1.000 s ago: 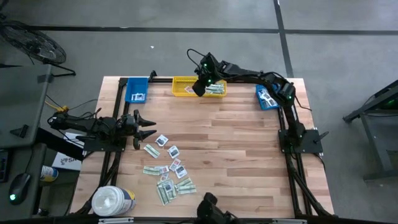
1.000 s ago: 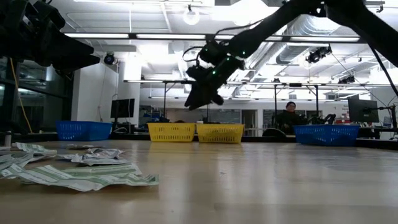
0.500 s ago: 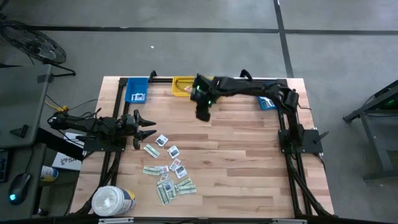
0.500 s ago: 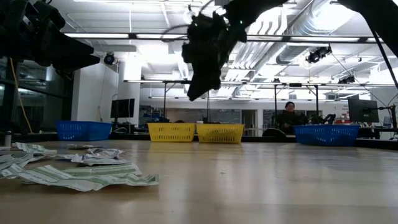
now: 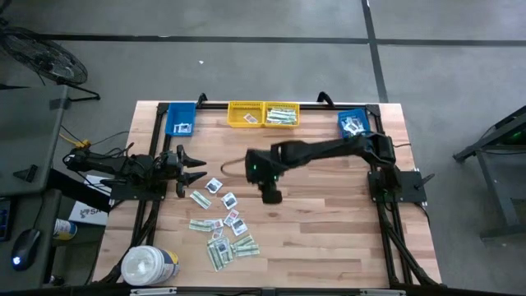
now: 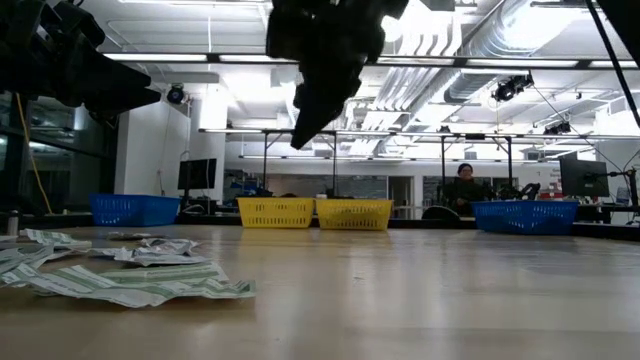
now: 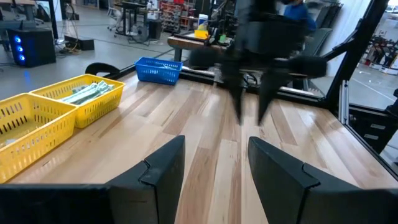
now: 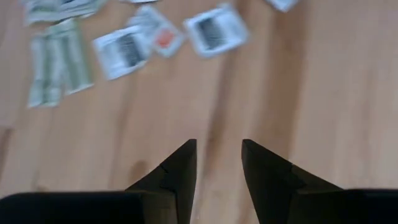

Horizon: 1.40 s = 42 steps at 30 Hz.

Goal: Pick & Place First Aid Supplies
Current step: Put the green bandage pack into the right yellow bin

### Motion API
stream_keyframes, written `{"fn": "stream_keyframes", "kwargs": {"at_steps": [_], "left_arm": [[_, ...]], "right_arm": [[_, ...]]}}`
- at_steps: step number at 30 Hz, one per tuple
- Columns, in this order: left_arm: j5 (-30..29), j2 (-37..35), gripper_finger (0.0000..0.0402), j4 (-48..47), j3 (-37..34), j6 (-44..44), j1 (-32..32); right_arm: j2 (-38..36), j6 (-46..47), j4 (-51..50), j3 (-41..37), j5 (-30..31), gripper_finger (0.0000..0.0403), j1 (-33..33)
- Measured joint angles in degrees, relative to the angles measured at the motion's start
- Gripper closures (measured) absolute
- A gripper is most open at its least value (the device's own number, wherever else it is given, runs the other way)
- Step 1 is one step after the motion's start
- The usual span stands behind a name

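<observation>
The right gripper [image 5: 270, 196] is held out over the middle of the wooden table [image 5: 329, 222], up in the air. Its two dark fingers [image 8: 180, 171] are parted a little way, and nothing is held between them; only bare wood is seen in the gap.

Just beside this gripper, on its side toward the left arm, the first aid supplies [image 5: 223, 226] are spread flat on the wood. The nearest ones are small white square packets [image 8: 211, 28] with dark or red marks. A bit further off, long green-white strips [image 8: 59, 68] are laid in a loose heap.

Past the packets, the left gripper [image 5: 197, 169] is kept at the table's edge, tips pointed level across the table toward the right arm. Its fingers [image 7: 155, 171] are spread apart and nothing is held in them.

Further away from the right gripper, at the back edge of the table, two yellow bins [image 5: 263, 115] are set side by side, and green-white strips are seen in one of them. A blue bin [image 5: 181, 118] is placed at one back corner and another blue bin [image 5: 352, 127] at the other.

A big white tub [image 5: 149, 266] is stood at the front corner, beyond the pile.
</observation>
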Motion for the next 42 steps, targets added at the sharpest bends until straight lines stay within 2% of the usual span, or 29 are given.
{"fn": "stream_keyframes", "kwargs": {"at_steps": [6,11,20,30,35,42], "left_arm": [[0.0,0.0,0.0224,0.0,0.0,0.0,0.0],[0.0,0.0,0.0224,0.0,0.0,0.0,0.0],[0.0,0.0,0.0224,0.0,0.0,0.0,0.0],[0.0,0.0,0.0224,0.0,0.0,0.0,0.0],[0.0,0.0,0.0224,0.0,0.0,0.0,0.0],[0.0,0.0,0.0224,0.0,0.0,0.0,0.0]], "right_arm": [[0.0,-1.3,-0.1,0.0,1.0,0.0282,5.7],[0.0,-1.7,-4.0,0.0,3.3,0.0282,9.7],[0.0,-14.7,-5.4,-0.1,2.8,0.0282,17.2],[6.7,-10.4,10.4,-0.1,2.4,0.0282,23.5],[9.6,-11.9,12.4,-0.1,7.0,0.0282,25.8],[11.8,-19.7,14.2,-0.1,16.6,0.0282,29.5]]}}
